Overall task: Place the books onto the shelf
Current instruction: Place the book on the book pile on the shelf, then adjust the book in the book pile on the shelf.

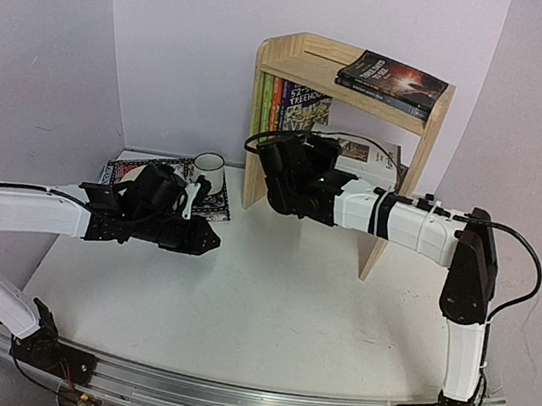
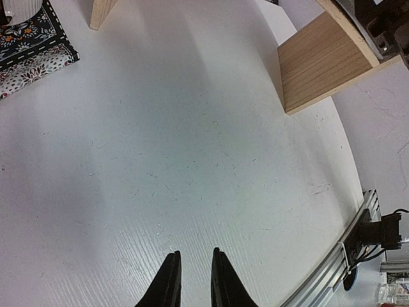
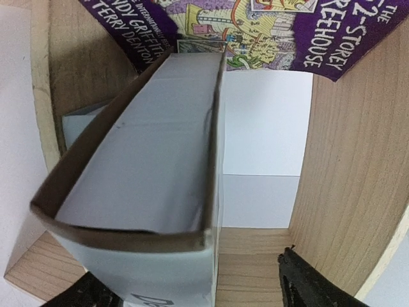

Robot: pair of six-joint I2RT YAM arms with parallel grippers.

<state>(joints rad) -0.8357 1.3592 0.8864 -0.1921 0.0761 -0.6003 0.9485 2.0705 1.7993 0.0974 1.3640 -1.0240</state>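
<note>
The pale pine shelf stands at the back of the table. Two dark books lie on its top board. Treehouse paperbacks stand upright on the lower board at the left. My right gripper reaches into the lower level. In the right wrist view the thick brown-and-white "Decorate" book rests on the board with a purple Treehouse cover behind it. The right gripper is open, and a gap shows between the book and the right finger. My left gripper hovers over bare table, narrowly open and empty.
A patterned mat with a white mug lies at the back left, behind the left arm. The shelf's side panel stands to the right of the left gripper. The metal rail runs along the near table edge.
</note>
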